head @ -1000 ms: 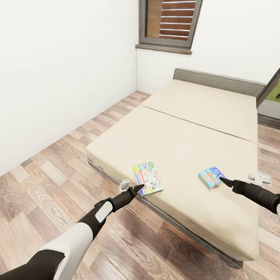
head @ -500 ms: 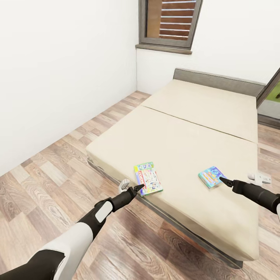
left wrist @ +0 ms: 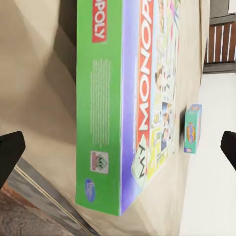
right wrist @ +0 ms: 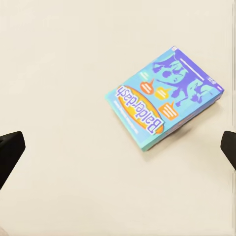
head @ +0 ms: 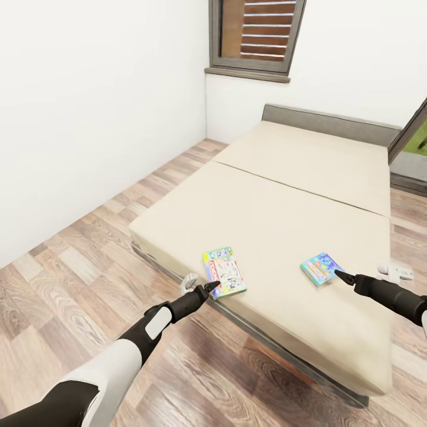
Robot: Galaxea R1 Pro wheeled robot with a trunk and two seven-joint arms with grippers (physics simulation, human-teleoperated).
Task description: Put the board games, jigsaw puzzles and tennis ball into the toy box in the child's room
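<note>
Two board games lie on the cream mattress of the bed (head: 279, 196) near its front edge. The bigger one is a green-sided Monopoly box (head: 224, 272) (left wrist: 128, 103). The smaller is a blue Balderdash box (head: 319, 268) (right wrist: 164, 96), which also appears far off in the left wrist view (left wrist: 192, 129). My left gripper (head: 209, 287) (left wrist: 118, 150) hovers at the bed's edge just short of the Monopoly box, open. My right gripper (head: 343, 276) (right wrist: 118, 150) is just to the right of the Balderdash box, open with nothing in it. The table, toy box, puzzles and ball are out of view.
The bed has a grey headboard (head: 332, 121) against the far wall, under a shuttered window (head: 255, 32). A white wall runs along the left, with wooden floor (head: 77, 279) between it and the bed. A dark slanted panel (head: 409, 133) stands at the right edge.
The whole picture has shifted a little, so the camera moved slightly. Both arms and both boxes stay as they were.
</note>
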